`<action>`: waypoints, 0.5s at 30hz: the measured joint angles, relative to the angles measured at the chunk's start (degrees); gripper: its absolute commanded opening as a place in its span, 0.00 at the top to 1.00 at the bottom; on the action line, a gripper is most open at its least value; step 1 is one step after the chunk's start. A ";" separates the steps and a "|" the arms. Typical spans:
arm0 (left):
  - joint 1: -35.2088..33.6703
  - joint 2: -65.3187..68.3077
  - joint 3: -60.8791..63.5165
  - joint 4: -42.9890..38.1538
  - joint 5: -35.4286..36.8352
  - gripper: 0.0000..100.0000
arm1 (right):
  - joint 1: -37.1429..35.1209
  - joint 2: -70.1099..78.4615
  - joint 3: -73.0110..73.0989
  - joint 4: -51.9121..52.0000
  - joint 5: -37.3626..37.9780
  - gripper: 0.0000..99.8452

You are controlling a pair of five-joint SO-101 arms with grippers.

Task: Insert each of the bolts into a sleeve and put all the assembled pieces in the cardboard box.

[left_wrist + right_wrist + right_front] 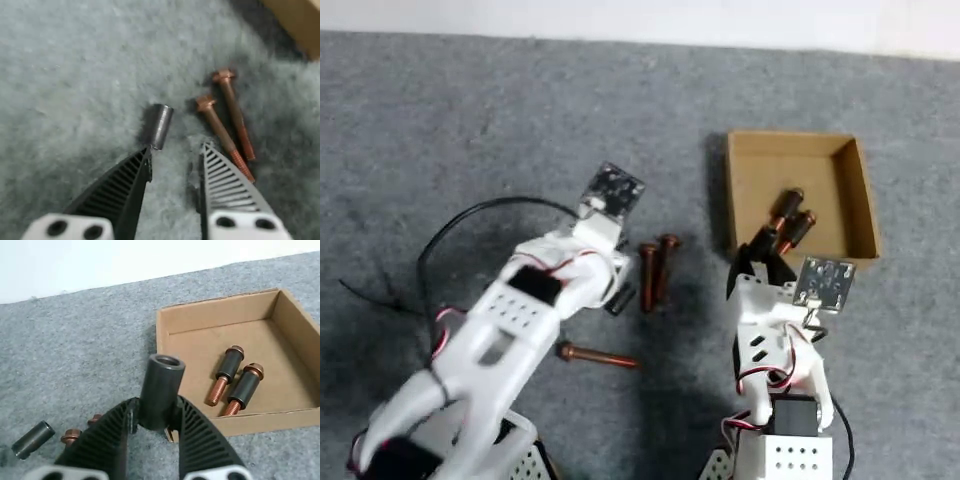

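Mid-assembly: our right gripper (156, 407) clenches an upright sleeve (161, 390) beside the cardboard box (220, 310); our left gripper (176, 148), released, hovers over a loose sleeve (159, 125) mid-desk. Next, we judge, a bolt (220, 129) needs grasping and inserting.

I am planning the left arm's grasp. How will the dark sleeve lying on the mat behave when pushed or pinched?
The sleeve looks like a rigid metal tube, so it should not deform. Lying on its side, it may roll if nudged, though the fuzzy mat probably slows it. Its smooth surface could slip in the open left gripper.
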 measured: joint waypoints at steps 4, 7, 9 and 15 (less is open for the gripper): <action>2.02 7.12 -4.13 0.00 0.00 0.84 | 0.00 0.00 0.00 -0.79 0.00 1.00; 4.48 10.81 -6.77 0.00 0.53 0.84 | 0.00 0.00 0.00 -2.99 0.00 1.00; 6.42 12.75 -8.09 -0.35 3.25 0.84 | 0.00 0.00 0.00 -4.22 0.00 1.00; 7.30 20.04 -12.92 -0.44 9.76 0.84 | 0.00 0.00 0.00 -4.92 0.00 1.00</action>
